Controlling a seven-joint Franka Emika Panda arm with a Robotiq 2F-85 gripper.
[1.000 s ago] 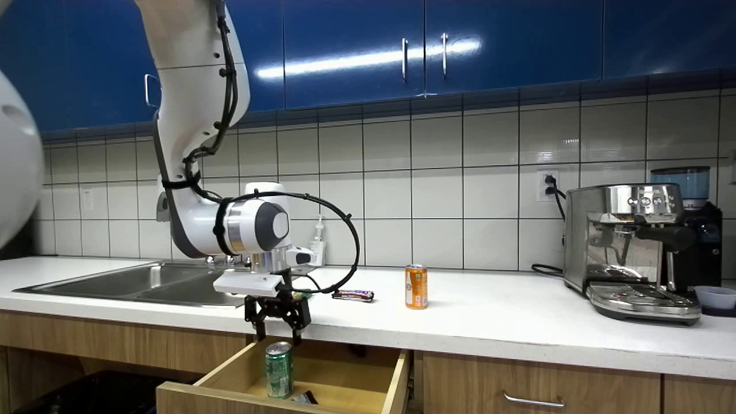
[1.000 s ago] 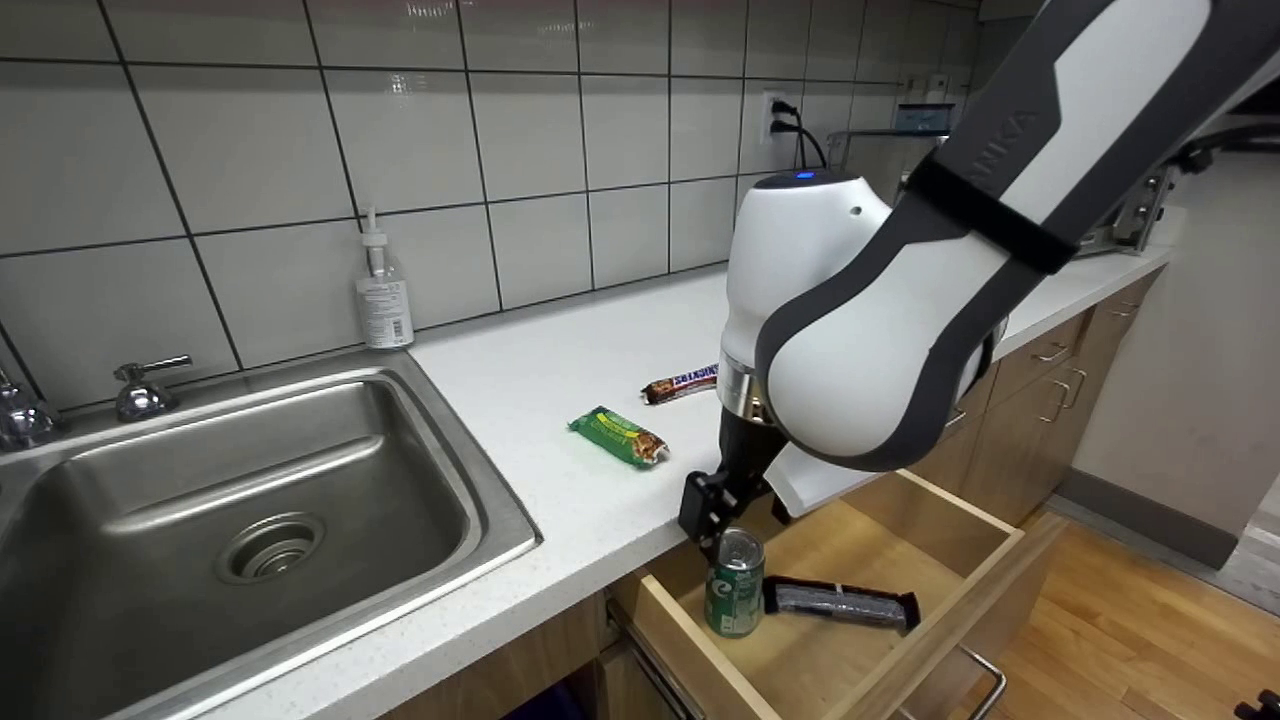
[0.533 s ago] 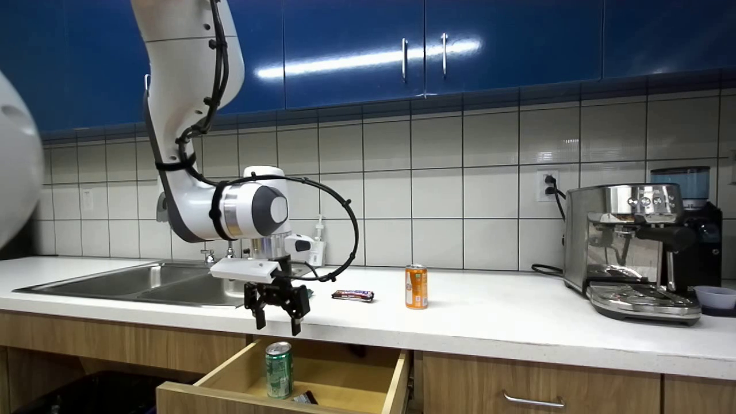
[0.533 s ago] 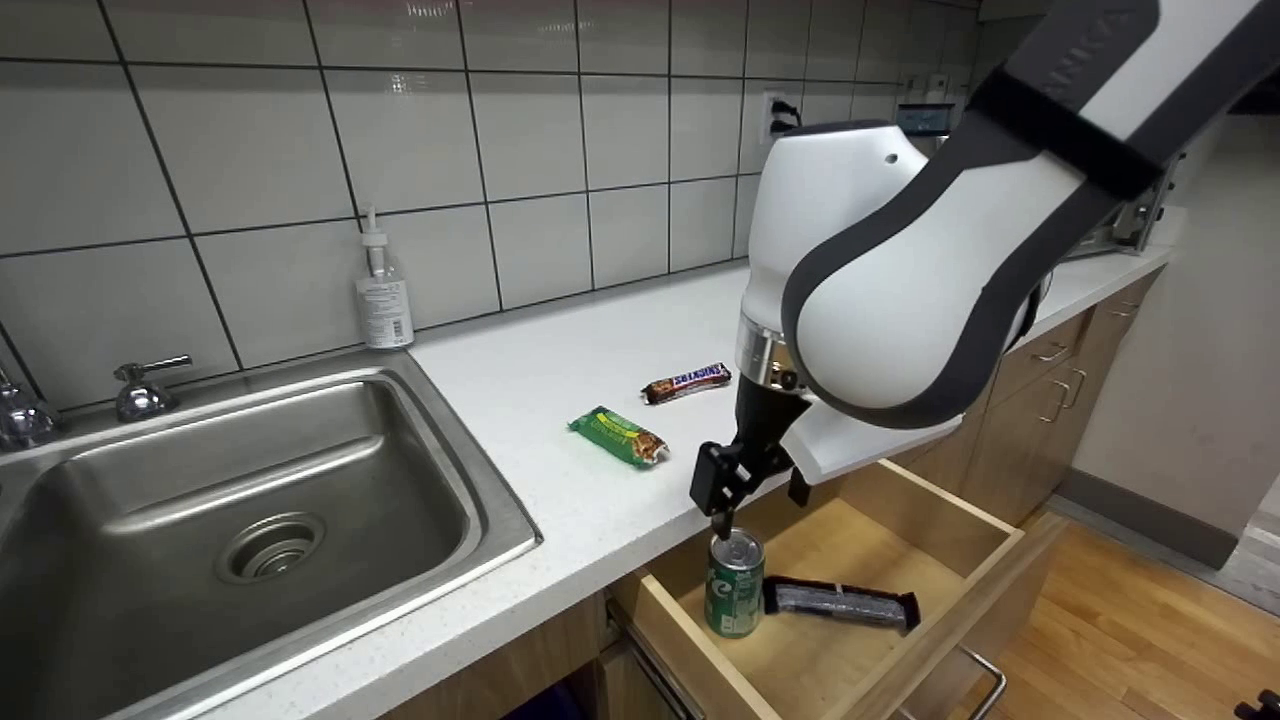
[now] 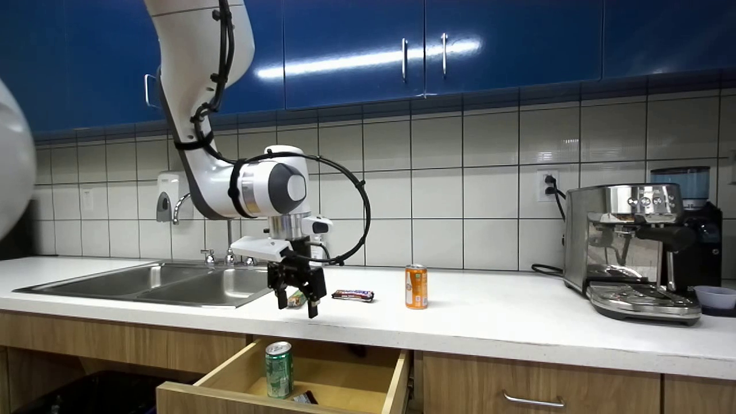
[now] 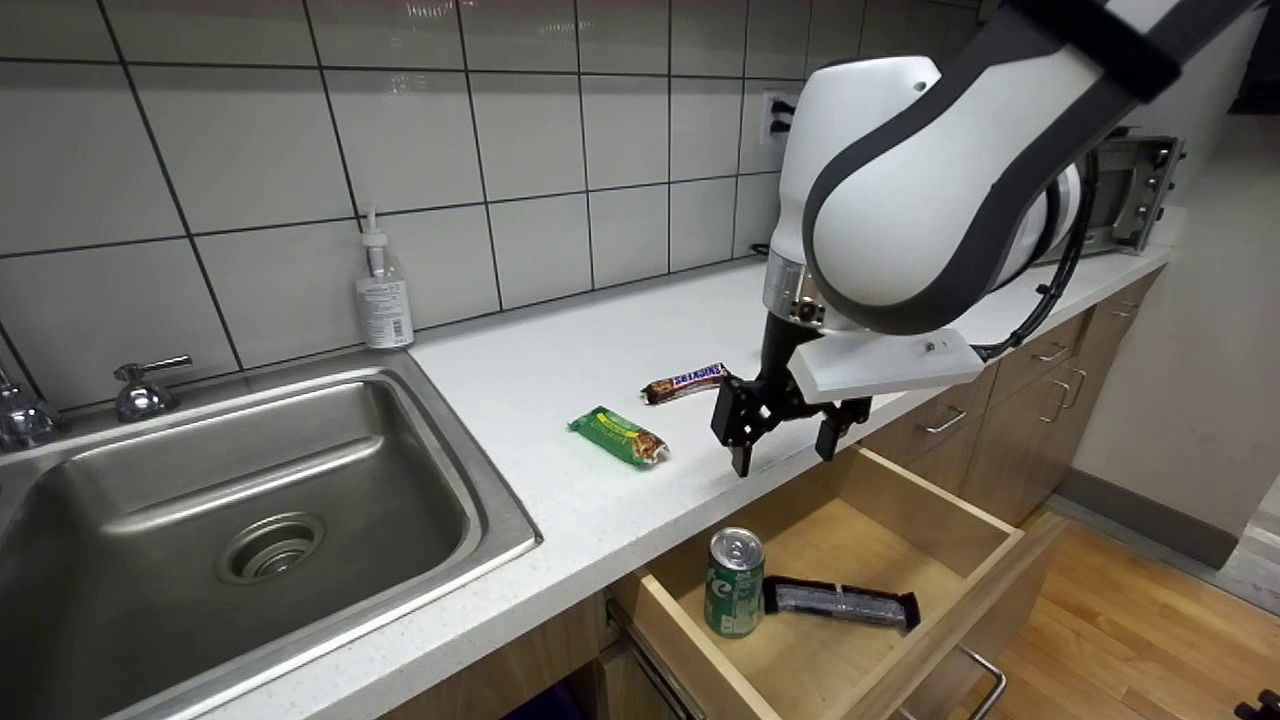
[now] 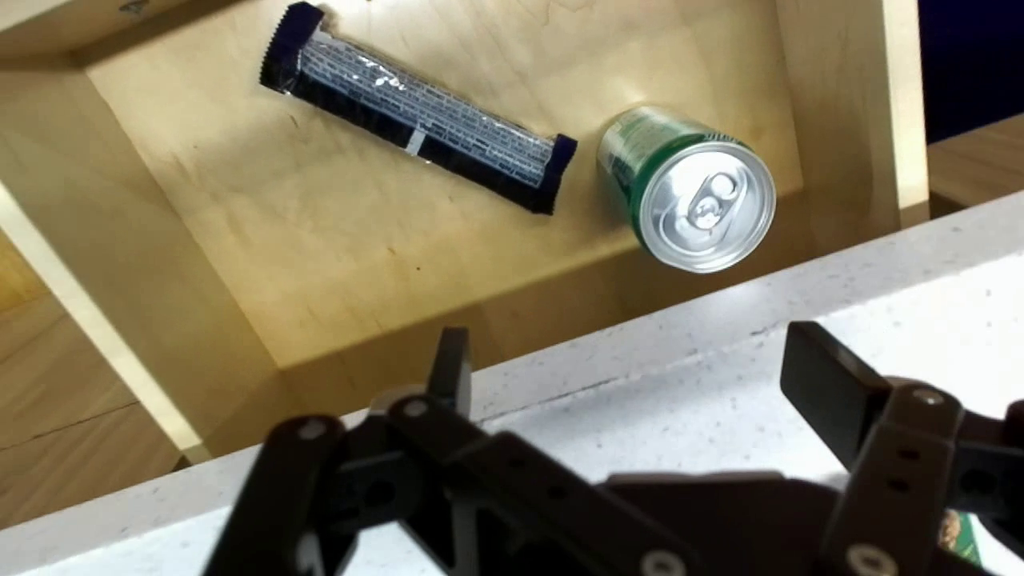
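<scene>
My black gripper (image 5: 297,308) hangs above the front edge of the white counter (image 6: 540,480), its jaws wide apart and nothing between them. The wrist view looks past the fingers (image 7: 832,384) into a pulled-out wooden drawer (image 7: 264,240). Inside it a green can (image 7: 708,208) stands upright, below and apart from the gripper. Beside the can lies a dark wrapped bar (image 6: 840,603) on the drawer floor. On the counter near the gripper are a green wrapped bar (image 6: 617,436) and a Snickers bar (image 6: 687,382).
An orange can (image 5: 416,286) stands farther along the counter, before a steel espresso machine (image 5: 632,253). The sink (image 6: 270,480) is set into the counter, with a soap bottle (image 6: 384,300) behind it. Blue cabinets (image 5: 345,80) hang above.
My gripper has risen from just above the green can, up over the counter's edge, moving rightward in both exterior views. It has stayed open; the can remains in place.
</scene>
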